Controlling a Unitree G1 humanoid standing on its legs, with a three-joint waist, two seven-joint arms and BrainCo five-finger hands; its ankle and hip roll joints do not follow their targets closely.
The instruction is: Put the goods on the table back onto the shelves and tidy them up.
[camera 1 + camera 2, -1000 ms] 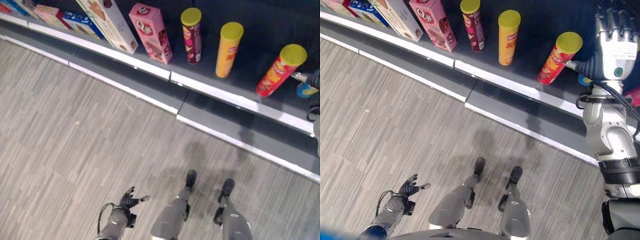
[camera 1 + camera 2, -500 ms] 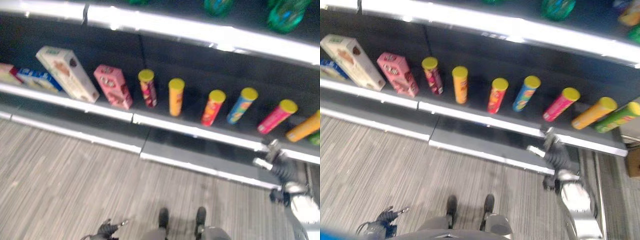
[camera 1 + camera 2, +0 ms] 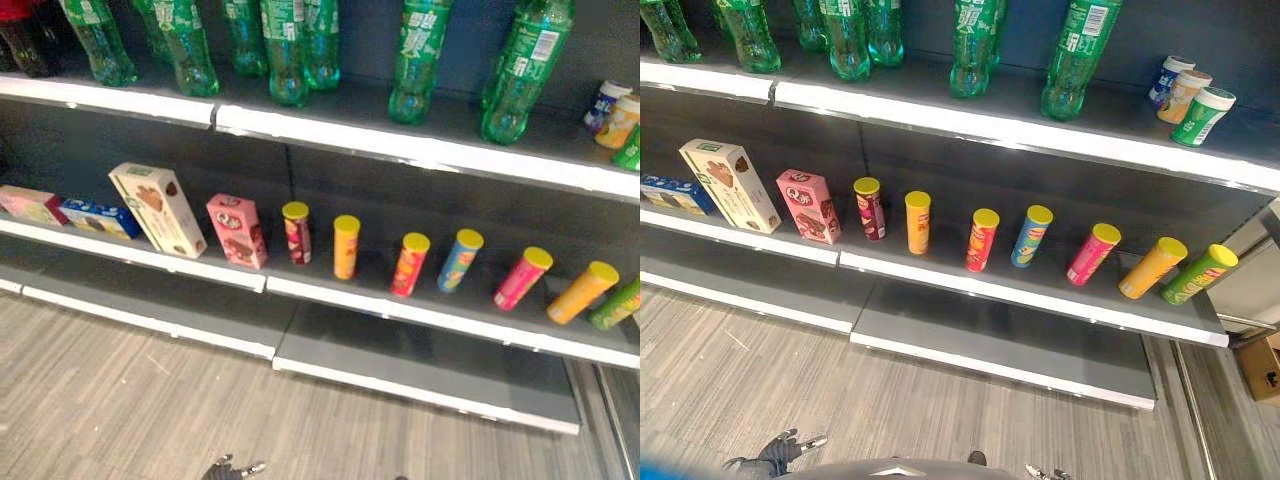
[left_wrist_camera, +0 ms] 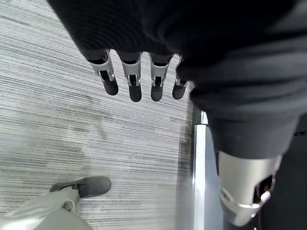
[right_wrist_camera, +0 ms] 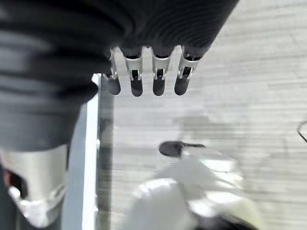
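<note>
Left eye view: lower shelf (image 3: 330,292) carrying, from the robot's left, a flat pink box (image 3: 28,204), a blue box (image 3: 97,217), a tall cream biscuit box (image 3: 157,208), a pink box (image 3: 236,230) and a row of crisp tubes (image 3: 346,246) with yellow lids, the rightmost one green (image 3: 1198,274); upper shelf (image 3: 420,150) holding green bottles (image 3: 419,60); left hand (image 4: 134,79) low over the floor (image 3: 120,400), fingers straight and empty; right hand (image 5: 144,76) likewise extended, holding nothing.

A cardboard box (image 3: 1262,367) sits on the grey striped floor (image 3: 760,370) just past the right end of the lowest ledge.
</note>
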